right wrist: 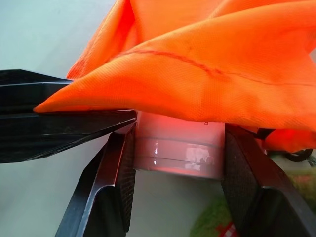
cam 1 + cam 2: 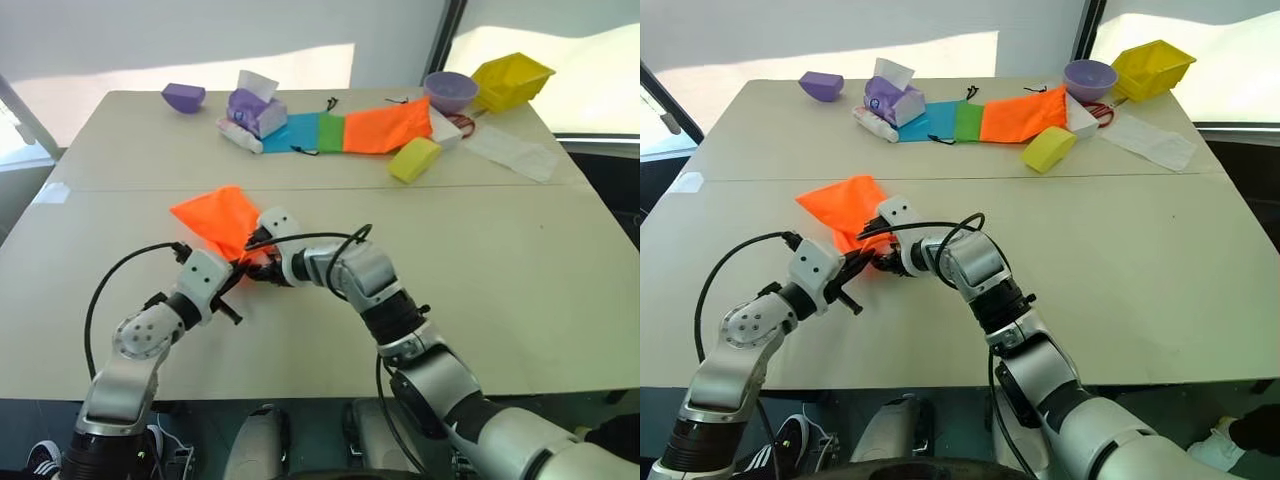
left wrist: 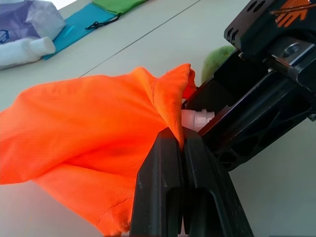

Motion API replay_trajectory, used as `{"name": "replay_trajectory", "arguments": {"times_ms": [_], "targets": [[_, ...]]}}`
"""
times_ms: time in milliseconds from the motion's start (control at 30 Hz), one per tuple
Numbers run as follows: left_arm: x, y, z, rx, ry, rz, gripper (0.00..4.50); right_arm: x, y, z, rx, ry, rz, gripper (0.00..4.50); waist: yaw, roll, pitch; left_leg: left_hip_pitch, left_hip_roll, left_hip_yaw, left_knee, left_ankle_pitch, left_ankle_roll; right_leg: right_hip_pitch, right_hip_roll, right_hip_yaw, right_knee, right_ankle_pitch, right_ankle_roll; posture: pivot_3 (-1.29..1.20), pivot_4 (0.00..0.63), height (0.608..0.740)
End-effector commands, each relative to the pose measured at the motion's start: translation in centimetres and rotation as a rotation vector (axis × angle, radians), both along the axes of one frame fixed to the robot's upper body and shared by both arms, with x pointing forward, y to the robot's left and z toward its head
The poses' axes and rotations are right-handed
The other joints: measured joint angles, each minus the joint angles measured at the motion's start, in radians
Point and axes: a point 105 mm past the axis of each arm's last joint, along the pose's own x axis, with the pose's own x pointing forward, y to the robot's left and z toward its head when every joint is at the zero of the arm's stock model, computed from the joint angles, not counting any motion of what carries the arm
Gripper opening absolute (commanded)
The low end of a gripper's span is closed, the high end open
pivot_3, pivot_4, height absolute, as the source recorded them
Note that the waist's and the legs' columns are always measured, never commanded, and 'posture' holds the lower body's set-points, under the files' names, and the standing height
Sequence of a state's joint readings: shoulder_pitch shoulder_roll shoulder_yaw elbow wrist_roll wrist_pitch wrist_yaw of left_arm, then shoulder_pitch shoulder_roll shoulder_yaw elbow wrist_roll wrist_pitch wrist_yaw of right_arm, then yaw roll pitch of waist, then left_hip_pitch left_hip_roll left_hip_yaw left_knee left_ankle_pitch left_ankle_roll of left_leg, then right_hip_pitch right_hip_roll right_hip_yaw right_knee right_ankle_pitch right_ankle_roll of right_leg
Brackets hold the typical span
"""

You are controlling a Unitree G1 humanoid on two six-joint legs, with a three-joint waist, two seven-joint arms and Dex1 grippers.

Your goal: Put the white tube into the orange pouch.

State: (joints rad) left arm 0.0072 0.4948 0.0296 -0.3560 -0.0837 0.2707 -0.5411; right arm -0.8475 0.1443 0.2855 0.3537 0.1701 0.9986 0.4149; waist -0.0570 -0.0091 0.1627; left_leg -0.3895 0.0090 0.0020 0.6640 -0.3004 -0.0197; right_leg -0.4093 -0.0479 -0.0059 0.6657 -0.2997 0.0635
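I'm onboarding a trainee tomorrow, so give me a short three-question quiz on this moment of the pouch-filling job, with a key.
1. True or false: the left claw is shut on the edge of the orange pouch.
2. Which does the right claw hold? A) the yellow block B) the white tube C) the purple bowl
3. Fill in: the capped end of the white tube sits at the pouch's ____.

Key: 1 true. 2 B; its black fingers flank the tube. 3 opening, under the lifted fabric edge.
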Motion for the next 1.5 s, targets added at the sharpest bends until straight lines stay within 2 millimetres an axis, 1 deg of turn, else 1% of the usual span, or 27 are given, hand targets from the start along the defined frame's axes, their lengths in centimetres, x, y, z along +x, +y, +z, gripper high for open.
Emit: {"name": "replay_trajectory", "arguments": {"times_ms": [33, 100, 200, 333, 433, 467, 533, 567, 600, 633, 700, 767, 833, 1000, 1067, 1100, 1167, 1233, 1267, 1300, 1333, 1367, 1467, 1500], "targets": [[-0.8, -1.6, 0.2, -0.012, -0.011, -0.079, 0.00, 0.2, 2.8, 2.4, 0.097, -0.055, 0.018, 1.83, -0.003, 0.000, 0.000, 0.000, 0.000, 0.000, 0.000, 0.000, 0.000, 0.000, 0.000, 0.000, 0.000, 0.000, 0.000, 0.00, 0.150, 0.740], [-0.8, -1.4, 0.2, -0.011, -0.013, -0.070, 0.00, -0.3, 3.3, 2.1, 0.112, -0.021, 0.042, 1.83, -0.004, 0.000, 0.000, 0.000, 0.000, 0.000, 0.000, 0.002, -0.003, 0.000, 0.000, 0.000, 0.000, 0.001, -0.002, 0.00, 0.150, 0.740], [-0.7, -1.3, 0.2, -0.011, -0.019, -0.061, 0.00, -0.7, 3.7, 1.9, 0.106, -0.033, 0.068, 1.83, -0.009, 0.000, 0.000, 0.000, 0.000, 0.000, 0.000, 0.002, -0.004, 0.001, 0.000, 0.000, 0.000, 0.002, -0.003, 0.00, 0.150, 0.740], [-0.3, -1.3, 0.5, -0.013, -0.037, -0.051, 0.00, -1.9, 4.7, 3.4, 0.216, 0.020, 0.124, 1.83, -0.010, 0.000, 0.000, 0.000, 0.000, 0.000, 0.000, 0.002, -0.004, 0.000, 0.000, 0.000, 0.000, 0.002, -0.003, 0.00, 0.150, 0.740], [-0.3, -1.1, -0.1, 0.001, -0.017, -0.043, 0.00, -1.6, 4.7, 4.2, 0.221, -0.026, 0.115, 1.83, -0.011, 0.000, 0.000, 0.000, 0.000, 0.000, 0.000, 0.002, -0.004, 0.000, 0.000, 0.000, 0.000, 0.002, -0.003, 0.00, 0.150, 0.740], [-0.4, -1.0, -0.3, 0.002, -0.011, -0.041, 0.00, -1.8, 4.8, 4.4, 0.237, -0.011, 0.123, 1.83, -0.011, 0.000, 0.000, -0.001, 0.000, 0.000, -0.001, 0.002, -0.004, -0.001, 0.000, 0.000, 0.000, 0.002, -0.003, 0.00, 0.150, 0.740], [-0.4, -0.9, -0.6, 0.010, -0.005, -0.038, 0.00, -2.1, 4.9, 4.9, 0.245, -0.036, 0.153, 1.83, -0.011, 0.000, 0.000, -0.001, 0.000, 0.000, -0.001, 0.002, -0.004, -0.001, 0.000, 0.000, -0.001, 0.002, -0.003, 0.00, 0.150, 0.740], [-0.5, -0.9, -0.6, 0.006, -0.006, -0.038, 0.00, -2.4, 5.1, 5.1, 0.254, -0.024, 0.160, 1.83, -0.011, 0.000, 0.000, -0.001, 0.000, 0.000, -0.001, 0.002, -0.004, -0.002, 0.000, 0.000, -0.001, 0.002, -0.003, 0.00, 0.150, 0.740], [-0.4, -1.0, -0.5, 0.003, -0.012, -0.040, 0.00, -2.9, 5.4, 5.6, 0.301, 0.028, 0.169, 1.83, -0.011, 0.000, 0.000, -0.002, 0.000, 0.000, -0.002, 0.002, -0.004, -0.002, 0.000, 0.000, -0.001, 0.002, -0.003, 0.00, 0.150, 0.740], [-0.3, -1.2, -0.1, -0.016, -0.024, -0.043, 0.00, -2.9, 5.4, 5.5, 0.274, -0.001, 0.179, 1.83, -0.010, 0.000, 0.000, -0.002, 0.000, 0.000, -0.002, 0.002, -0.004, -0.002, 0.000, 0.000, -0.001, 0.002, -0.003, 0.00, 0.150, 0.740], [-0.2, -1.6, 0.6, -0.052, -0.040, -0.051, 0.00, -1.8, 5.1, 4.6, 0.205, -0.062, 0.109, 1.83, -0.011, 0.001, 0.000, -0.002, 0.000, 0.000, -0.002, 0.002, -0.004, -0.003, 0.000, 0.000, -0.001, 0.002, -0.003, 0.00, 0.150, 0.740], [-0.3, -2.0, 1.3, -0.078, -0.067, -0.075, 0.00, -1.3, 4.9, 4.3, 0.260, 0.040, 0.049, 1.83, -0.010, 0.001, 0.000, -0.003, 0.000, 0.000, -0.002, 0.002, -0.004, -0.003, 0.000, 0.000, -0.002, 0.002, -0.003, 0.00, 0.150, 0.740], [-0.7, -2.1, 1.4, -0.076, -0.060, -0.099, 0.00, -1.0, 4.4, 3.9, 0.209, 0.019, 0.045, 1.83, -0.009, 0.001, 0.000, -0.003, 0.000, 0.000, -0.002, 0.002, -0.004, -0.003, 0.000, 0.000, -0.002, 0.002, -0.003, 0.00, 0.150, 0.740], [-1.2, -1.4, 0.6, -0.056, -0.029, -0.105, 0.00, -1.2, 4.0, 4.1, 0.255, 0.089, 0.039, 1.83, -0.010, 0.001, 0.000, -0.003, 0.000, 0.000, -0.002, 0.002, -0.004, -0.003, 0.000, 0.000, -0.002, 0.002, -0.003, 0.00, 0.150, 0.740], [-1.4, -1.2, 0.1, -0.053, 0.001, -0.105, 0.00, -1.3, 4.1, 4.3, 0.254, 0.079, 0.046, 1.83, -0.010, 0.001, 0.000, -0.003, 0.000, 0.000, -0.002, 0.002, -0.004, -0.003, 0.000, 0.000, -0.002, 0.002, -0.003, 0.00, 0.150, 0.740], [-1.3, -0.9, -0.3, -0.043, 0.019, -0.088, 0.00, -1.6, 4.6, 4.7, 0.305, 0.136, 0.043, 1.83, -0.010, 0.001, 0.000, -0.003, 0.000, 0.000, -0.002, 0.002, -0.004, -0.003, 0.000, 0.000, -0.002, 0.002, -0.003, 0.00, 0.150, 0.740], [-1.1, -0.6, -0.8, -0.008, 0.018, -0.068, 0.00, -2.4, 5.6, 5.7, 0.362, 0.154, 0.080, 1.83, -0.008, 0.001, 0.000, -0.003, 0.000, 0.000, -0.003, 0.002, -0.004, -0.003, 0.000, 0.000, -0.002, 0.002, -0.003, 0.00, 0.150, 0.740], [-0.8, -0.7, -0.2, -0.050, 0.000, -0.050, 0.00, -3.4, 6.2, 5.7, 0.382, 0.204, 0.114, 1.83, -0.009, 0.001, 0.001, -0.003, 0.000, 0.000, -0.003, 0.002, -0.004, -0.003, 0.000, 0.000, -0.003, 0.002, -0.003, 0.00, 0.150, 0.740], [-0.4, -0.6, 0.4, -0.074, -0.024, -0.033, 0.00, -3.7, 6.4, 5.7, 0.381, 0.203, 0.127, 1.83, -0.009, 0.001, 0.001, -0.003, 0.000, 0.000, -0.003, 0.002, -0.004, -0.003, 0.000, 0.000, -0.003, 0.002, -0.003, 0.00, 0.150, 0.740], [-0.2, -0.5, 0.7, -0.085, -0.038, -0.015, 0.00, -3.9, 6.5, 5.5, 0.359, 0.163, 0.152, 1.83, -0.009, 0.001, 0.001, -0.004, 0.000, 0.000, -0.003, 0.002, -0.004, -0.003, 0.000, 0.000, -0.003, 0.002, -0.003, 0.00, 0.150, 0.740], [0.0, -0.4, 0.7, -0.063, -0.052, -0.006, 0.00, -3.9, 6.4, 5.1, 0.310, 0.098, 0.165, 1.83, -0.009, 0.001, 0.001, -0.004, 0.000, 0.000, -0.003, 0.002, -0.004, -0.003, 0.000, 0.000, -0.003, 0.002, -0.003, 0.00, 0.150, 0.740], [0.1, -0.4, 0.7, -0.046, -0.061, -0.009, 0.00, -3.8, 6.4, 4.9, 0.294, 0.081, 0.159, 1.83, -0.010, 0.001, 0.001, -0.004, 0.000, 0.000, -0.003, 0.002, -0.004, -0.003, 0.000, 0.000, -0.003, 0.002, -0.003, 0.00, 0.150, 0.740], [-0.2, -0.8, 0.5, -0.054, -0.041, -0.039, 0.00, -3.2, 6.3, 5.0, 0.339, 0.144, 0.107, 1.83, -0.010, 0.001, 0.001, -0.004, 0.000, 0.000, -0.003, 0.002, -0.004, -0.004, 0.000, 0.000, -0.003, 0.002, -0.003, 0.00, 0.150, 0.740], [-0.4, -1.1, 0.4, -0.054, -0.038, -0.054, 0.00, -3.2, 6.3, 5.1, 0.336, 0.121, 0.117, 1.83, -0.010, 0.001, 0.001, -0.004, 0.000, 0.000, -0.003, 0.002, -0.004, -0.004, 0.000, 0.000, -0.003, 0.002, -0.003, 0.00, 0.150, 0.740]]}}
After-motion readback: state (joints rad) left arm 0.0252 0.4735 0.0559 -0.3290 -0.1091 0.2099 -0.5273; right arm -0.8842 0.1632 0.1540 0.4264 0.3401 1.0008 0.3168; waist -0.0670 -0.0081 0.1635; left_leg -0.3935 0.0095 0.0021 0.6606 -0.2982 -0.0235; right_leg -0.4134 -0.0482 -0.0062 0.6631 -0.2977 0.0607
